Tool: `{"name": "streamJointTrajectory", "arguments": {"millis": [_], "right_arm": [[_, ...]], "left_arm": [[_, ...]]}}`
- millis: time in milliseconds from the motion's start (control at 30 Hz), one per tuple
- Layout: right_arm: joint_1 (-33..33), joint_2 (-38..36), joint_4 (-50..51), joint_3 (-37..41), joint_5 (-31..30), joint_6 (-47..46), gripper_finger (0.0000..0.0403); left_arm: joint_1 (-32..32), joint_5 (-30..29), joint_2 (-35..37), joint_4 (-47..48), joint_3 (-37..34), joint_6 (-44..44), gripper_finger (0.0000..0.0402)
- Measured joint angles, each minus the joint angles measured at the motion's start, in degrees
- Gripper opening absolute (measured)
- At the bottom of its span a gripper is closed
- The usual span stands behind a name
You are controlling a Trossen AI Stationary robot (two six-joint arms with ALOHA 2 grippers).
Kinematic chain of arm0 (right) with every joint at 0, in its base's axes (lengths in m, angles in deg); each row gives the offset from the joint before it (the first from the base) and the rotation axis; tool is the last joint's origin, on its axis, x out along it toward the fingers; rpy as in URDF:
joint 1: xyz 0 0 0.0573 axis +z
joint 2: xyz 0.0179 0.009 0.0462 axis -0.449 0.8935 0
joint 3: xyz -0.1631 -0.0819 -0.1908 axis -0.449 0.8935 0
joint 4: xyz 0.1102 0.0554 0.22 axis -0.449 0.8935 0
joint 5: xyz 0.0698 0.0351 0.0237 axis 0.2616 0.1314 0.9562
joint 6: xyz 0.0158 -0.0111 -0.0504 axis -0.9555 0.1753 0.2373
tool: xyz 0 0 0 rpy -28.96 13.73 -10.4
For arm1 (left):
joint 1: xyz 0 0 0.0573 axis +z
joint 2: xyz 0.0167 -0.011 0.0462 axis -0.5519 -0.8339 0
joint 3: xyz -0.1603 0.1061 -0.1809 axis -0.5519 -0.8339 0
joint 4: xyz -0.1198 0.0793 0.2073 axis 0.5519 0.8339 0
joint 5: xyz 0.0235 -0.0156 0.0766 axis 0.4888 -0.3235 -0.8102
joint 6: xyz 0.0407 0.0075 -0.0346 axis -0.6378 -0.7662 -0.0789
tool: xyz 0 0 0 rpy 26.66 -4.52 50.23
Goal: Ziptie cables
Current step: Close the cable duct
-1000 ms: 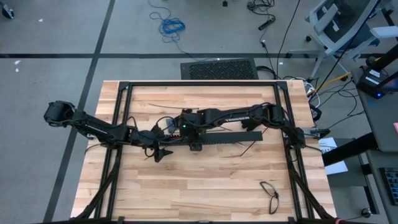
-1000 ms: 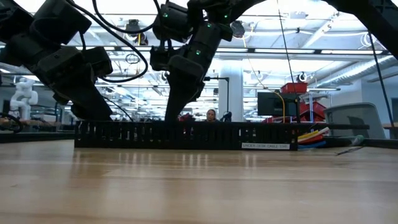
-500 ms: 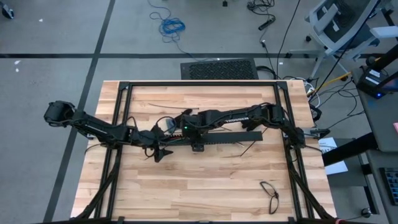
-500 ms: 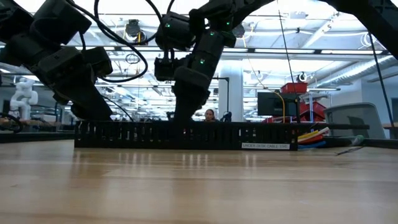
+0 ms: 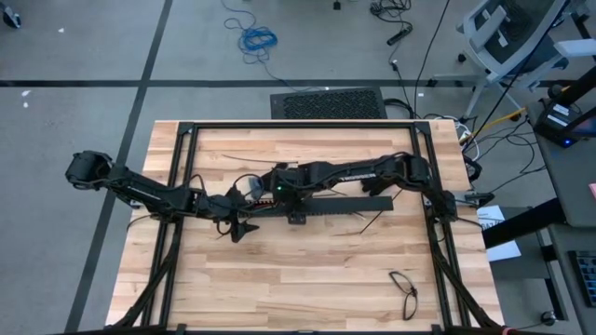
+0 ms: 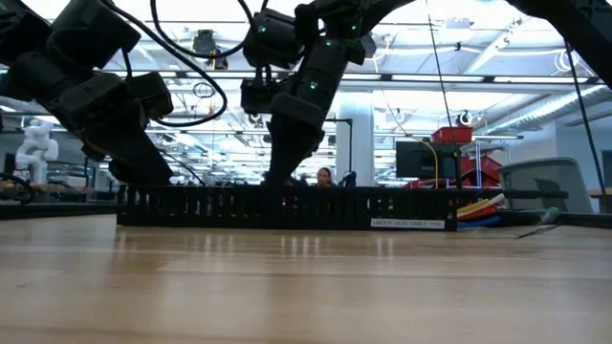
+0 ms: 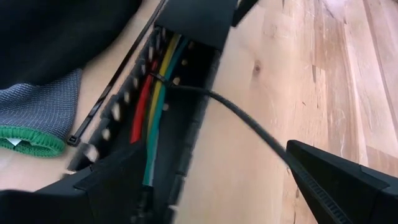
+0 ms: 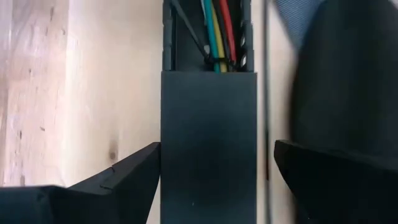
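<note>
A long black slotted tray (image 5: pixel 345 207) lies across the table's middle. Red, yellow and green cables (image 7: pixel 152 106) run inside it, bound by a black ziptie (image 8: pixel 219 61) whose tail (image 7: pixel 239 112) sticks out over the wood. A black cover (image 8: pixel 208 143) closes part of the tray. My right gripper (image 8: pixel 217 168) points down, open, one finger on each side of that cover. My left gripper (image 7: pixel 211 186) stands open at the tray's left end (image 5: pixel 244 226), aimed along the cables. The cables' ends (image 6: pixel 478 208) stick out at the tray's right end. My right gripper straddles the cover's two long sides from above. One fingertip (image 8: pixel 146 163) lies right at the cover's edge (image 8: pixel 164 149), and I cannot tell whether it touches. The other fingertip (image 8: pixel 292 158) stands clear of it.
A loose ziptie (image 7: pixel 115 84) lies on the wood beside the tray, next to a grey cloth with a green hem (image 7: pixel 37 124). More zipties (image 5: pixel 371 221) lie near the tray's right end. A thin black loop (image 5: pixel 403 290) sits near the front right corner.
</note>
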Motion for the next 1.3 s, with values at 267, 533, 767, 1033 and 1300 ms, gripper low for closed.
{"name": "streamJointTrajectory", "arguments": {"millis": [267,533,767,1033,1300], "right_arm": [[-0.8,-0.8,2.9,0.0,-1.0,1.0,0.0306],[-0.8,-0.8,3.2,0.0,0.1,0.6,0.0306],[-0.8,-0.7,3.2,0.0,0.0,0.2,0.0306],[-0.8,-0.5,1.8,0.0,0.0,-0.4,0.0284],[-0.8,-0.5,1.2,0.0,0.0,-0.2,0.0228]], "left_arm": [[0.0,0.0,0.0,0.0,0.0,0.0,0.0380],[0.0,0.0,0.0,0.0,0.0,0.0,0.0380],[0.0,0.6,0.0,0.0,0.0,0.0,0.0380],[0.0,0.6,0.0,0.0,0.0,0.1,0.0380],[0.0,0.7,0.0,0.0,0.0,0.2,0.0380]]}}
